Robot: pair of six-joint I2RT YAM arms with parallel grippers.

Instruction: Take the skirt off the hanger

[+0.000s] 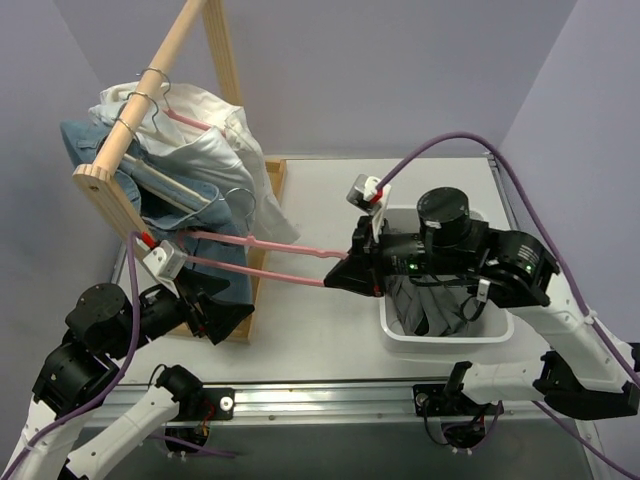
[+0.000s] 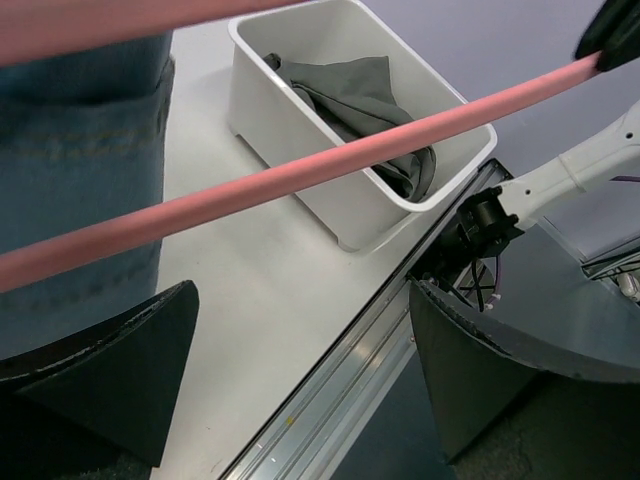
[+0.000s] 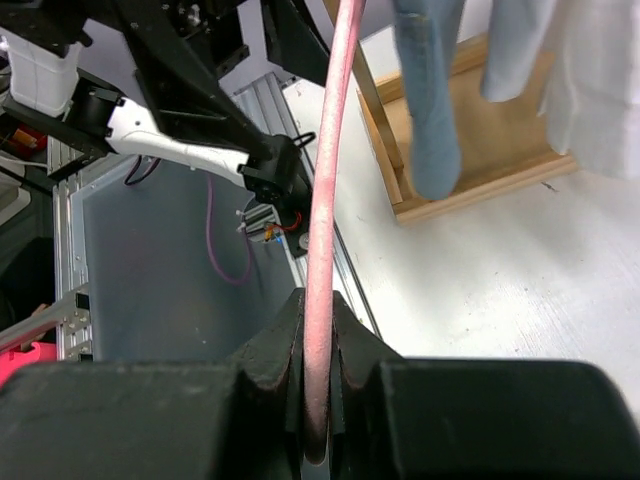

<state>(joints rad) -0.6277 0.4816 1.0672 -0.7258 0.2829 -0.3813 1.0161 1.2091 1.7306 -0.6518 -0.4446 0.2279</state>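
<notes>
The pink hanger (image 1: 262,243) is bare and lies level above the table, between the rack and the bin. My right gripper (image 1: 338,271) is shut on its right end; in the right wrist view the pink bar (image 3: 322,200) runs straight out of the closed jaws (image 3: 318,330). The dark grey skirt (image 1: 436,303) lies crumpled in the white bin (image 1: 440,338), also in the left wrist view (image 2: 370,95). My left gripper (image 1: 222,318) is open and empty below the hanger's left end; the pink bar (image 2: 300,175) crosses above its spread fingers (image 2: 300,320).
A wooden rack (image 1: 150,90) at the left holds a light blue denim garment (image 1: 95,145) and a white shirt (image 1: 215,130) on other hangers. Its wooden base (image 1: 268,190) stands on the table. The metal rail (image 2: 350,370) runs along the near edge.
</notes>
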